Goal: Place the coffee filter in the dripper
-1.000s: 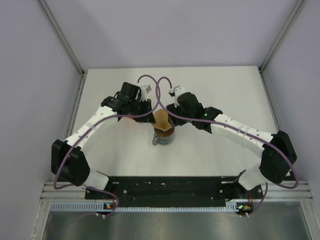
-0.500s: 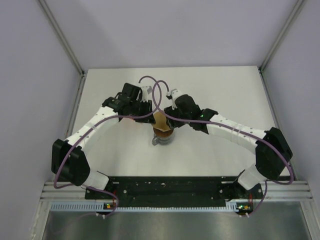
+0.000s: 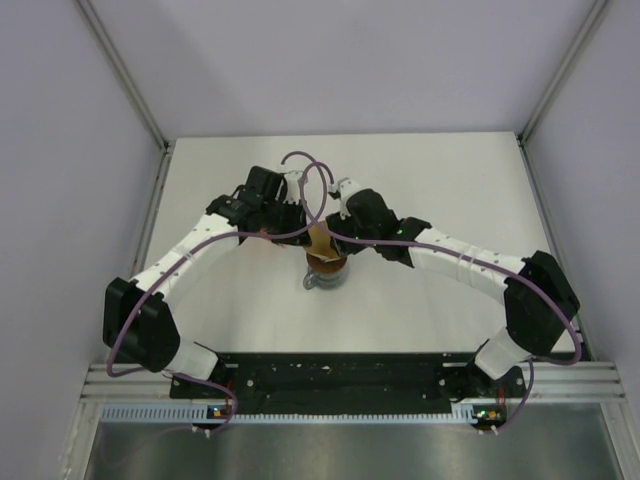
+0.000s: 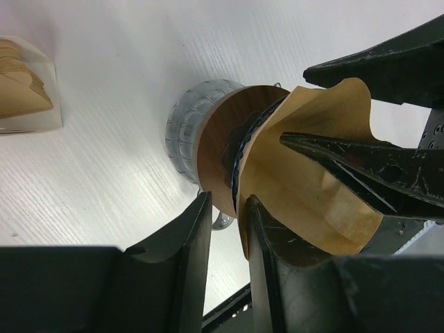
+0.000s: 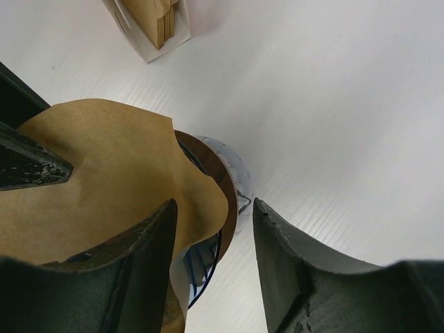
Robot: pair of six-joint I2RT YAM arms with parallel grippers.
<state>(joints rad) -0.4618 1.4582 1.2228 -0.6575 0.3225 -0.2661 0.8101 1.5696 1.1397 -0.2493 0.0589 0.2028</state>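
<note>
Tan coffee filter (image 4: 316,180) partly inside blue dripper (image 4: 243,142)

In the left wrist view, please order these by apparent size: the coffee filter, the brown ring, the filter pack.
1. coffee filter
2. brown ring
3. filter pack, farther off and cropped, so unsure

coffee filter (image 4: 312,187): thin matt tan paper, wrinkled. dripper (image 4: 236,166): blue ribbed plastic. ring (image 4: 218,142): glossy brown. table (image 4: 104,180): white, faintly grained.
</note>
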